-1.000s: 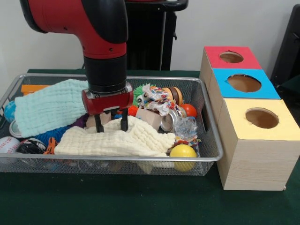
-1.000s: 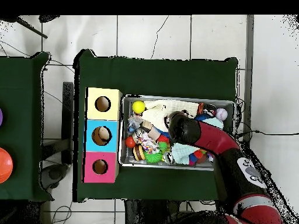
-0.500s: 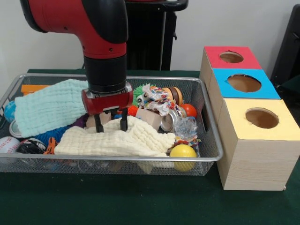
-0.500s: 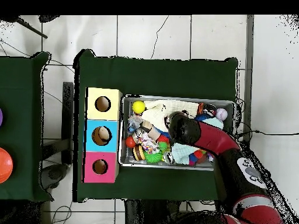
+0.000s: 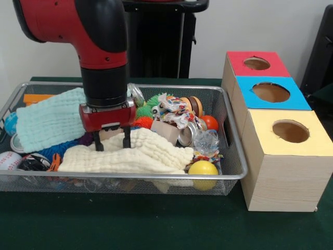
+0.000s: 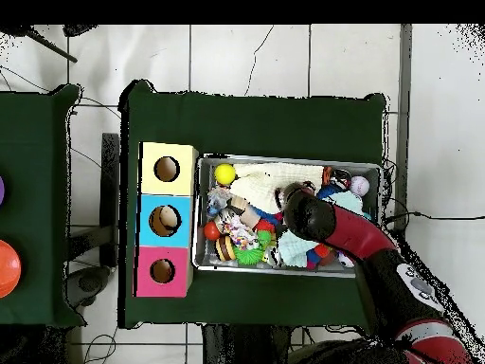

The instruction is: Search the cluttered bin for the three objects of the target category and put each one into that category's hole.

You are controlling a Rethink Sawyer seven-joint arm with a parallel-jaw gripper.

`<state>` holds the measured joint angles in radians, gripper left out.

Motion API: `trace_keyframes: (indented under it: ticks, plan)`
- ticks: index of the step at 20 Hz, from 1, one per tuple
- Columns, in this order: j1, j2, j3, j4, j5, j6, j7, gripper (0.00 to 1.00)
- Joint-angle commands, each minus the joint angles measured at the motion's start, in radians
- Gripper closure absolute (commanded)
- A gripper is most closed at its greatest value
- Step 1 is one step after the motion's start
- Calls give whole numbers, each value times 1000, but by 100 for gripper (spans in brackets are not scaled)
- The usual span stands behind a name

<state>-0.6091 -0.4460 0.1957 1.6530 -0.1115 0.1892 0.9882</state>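
Note:
A wire bin (image 5: 130, 177) holds a jumble of toys and cloths. My gripper (image 5: 112, 141) is open, its fingertips resting on the top of a cream cloth (image 5: 140, 156) at the bin's front, with nothing between them. A mint cloth (image 5: 47, 121) lies to the left. A yellow ball (image 5: 203, 169), an orange ball (image 5: 210, 122) and a baseball (image 5: 9, 160) show among the clutter. Three hole boxes stand to the right: red (image 5: 270, 66), blue (image 5: 291, 96), yellow (image 5: 312, 140). From overhead the arm (image 6: 313, 216) covers the gripper; the yellow ball (image 6: 224, 173) lies near the yellow box (image 6: 152, 171).
A wooden block (image 5: 164, 130), a crushed can (image 5: 187, 135), a crumpled colourful wrapper, a green spiky ball (image 5: 148, 107) and a wooden wheel (image 5: 193, 105) crowd the bin's right half. A silvery can end (image 5: 137, 94) shows behind the arm. Green cloth covers the table (image 5: 156, 224).
The gripper has slid left along the cream cloth and a little lower, still open. The silvery can end behind the arm has come into sight.

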Motion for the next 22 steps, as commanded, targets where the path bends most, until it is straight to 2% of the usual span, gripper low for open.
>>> trace_keyframes:
  ticks: [1,7,12,17,22]
  plan:
    - [-49,75,109,52,-43,-130,196,0]
    - [-72,102,122,67,-62,-202,202,0]
    - [-68,107,116,69,-43,-204,212,0]
    - [-75,153,104,61,-56,-241,208,0]
    - [-57,211,89,19,-56,-229,191,0]
